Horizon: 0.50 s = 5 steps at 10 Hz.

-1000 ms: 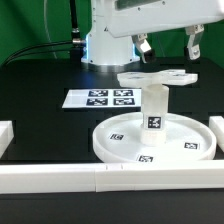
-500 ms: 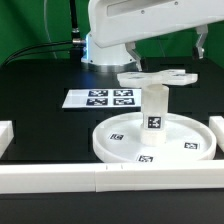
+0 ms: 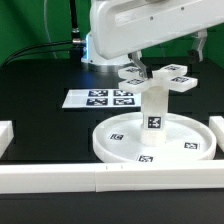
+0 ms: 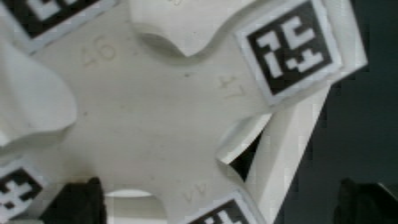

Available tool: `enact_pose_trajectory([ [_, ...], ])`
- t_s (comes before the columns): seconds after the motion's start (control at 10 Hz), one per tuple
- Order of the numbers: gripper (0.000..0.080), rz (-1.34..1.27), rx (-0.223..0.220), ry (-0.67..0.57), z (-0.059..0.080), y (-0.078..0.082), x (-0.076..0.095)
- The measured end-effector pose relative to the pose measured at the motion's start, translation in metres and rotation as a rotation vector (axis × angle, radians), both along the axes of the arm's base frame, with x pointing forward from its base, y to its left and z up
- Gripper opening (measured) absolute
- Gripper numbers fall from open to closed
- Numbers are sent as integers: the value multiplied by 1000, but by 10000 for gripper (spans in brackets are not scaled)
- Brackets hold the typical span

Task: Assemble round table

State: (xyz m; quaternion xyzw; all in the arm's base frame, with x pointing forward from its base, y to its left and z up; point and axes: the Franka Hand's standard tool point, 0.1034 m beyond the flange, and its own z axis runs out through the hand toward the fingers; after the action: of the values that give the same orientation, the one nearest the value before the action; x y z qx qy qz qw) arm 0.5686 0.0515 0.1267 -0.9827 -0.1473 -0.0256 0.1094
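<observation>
The large round disc [image 3: 128, 143] lies flat near the front of the black table. The short cylinder leg [image 3: 154, 108] stands upright on its middle. The cross-shaped foot piece [image 3: 163, 76] is on top of the leg, lying level with its tagged face up. My gripper [image 3: 160, 64] is low over it. In the wrist view the foot piece [image 4: 160, 100] fills the frame and one of its arms lies between my gripper's [image 4: 217, 205] two dark fingers [image 4: 71, 200]. The fingers stand wide apart; a gap shows between each of them and the arm.
The marker board [image 3: 103, 98] lies flat at the exterior view's left of the foot piece. Long white border rails run along the front [image 3: 90, 180], left [image 3: 5, 135] and right [image 3: 216, 125]. The robot's base [image 3: 100, 48] stands at the back.
My gripper has turned at about the same height. The foot piece, which was tilted, now lies level on the leg.
</observation>
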Motion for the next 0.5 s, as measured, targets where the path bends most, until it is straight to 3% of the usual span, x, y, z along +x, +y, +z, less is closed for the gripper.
enact_pose_trajectory([
  [0.5, 649, 548, -56, -96, -5, -3, 3],
])
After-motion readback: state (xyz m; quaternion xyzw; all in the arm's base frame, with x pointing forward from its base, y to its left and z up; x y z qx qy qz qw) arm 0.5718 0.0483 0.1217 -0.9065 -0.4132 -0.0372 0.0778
